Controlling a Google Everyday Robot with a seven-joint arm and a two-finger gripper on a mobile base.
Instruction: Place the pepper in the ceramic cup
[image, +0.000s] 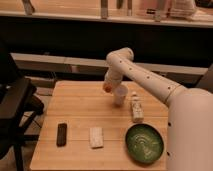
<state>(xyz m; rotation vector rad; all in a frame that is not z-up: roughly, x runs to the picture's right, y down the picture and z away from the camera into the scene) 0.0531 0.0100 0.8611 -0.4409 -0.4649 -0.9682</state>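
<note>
Camera view of a wooden table (80, 112) with the robot's white arm (145, 80) reaching in from the lower right, bending at an elbow near the far edge and descending toward the table's far centre. The gripper (108, 85) hangs at the end of the arm, just left of the ceramic cup (120, 94) and about level with its rim; the pepper (107, 87) — a small orange-red spot — sits at the gripper's tip, raised above the tabletop and not inside the cup. The pepper appears to be held by the gripper, though the fingers themselves cannot be made out, so whether they are closed cannot be told for certain. The ceramic cup stands upright on the far half of the table, white, tapering toward its base, with the pepper just beside its left rim; contact between the two cannot be judged. To the right of the cup, a slim pale bottle (136, 108) stands upright, near but apart from it. Nearer the viewer on the right, a wide green bowl (144, 144) rests on the table, its inside marked with paler lines, close to the arm's broad white body. On the near left of the table lie two flat items well apart from the cup — a dark rectangular object (61, 134) and, to its right, a pale rectangular object (96, 137). A dark chair (15, 107) stands off the table's left side.
</note>
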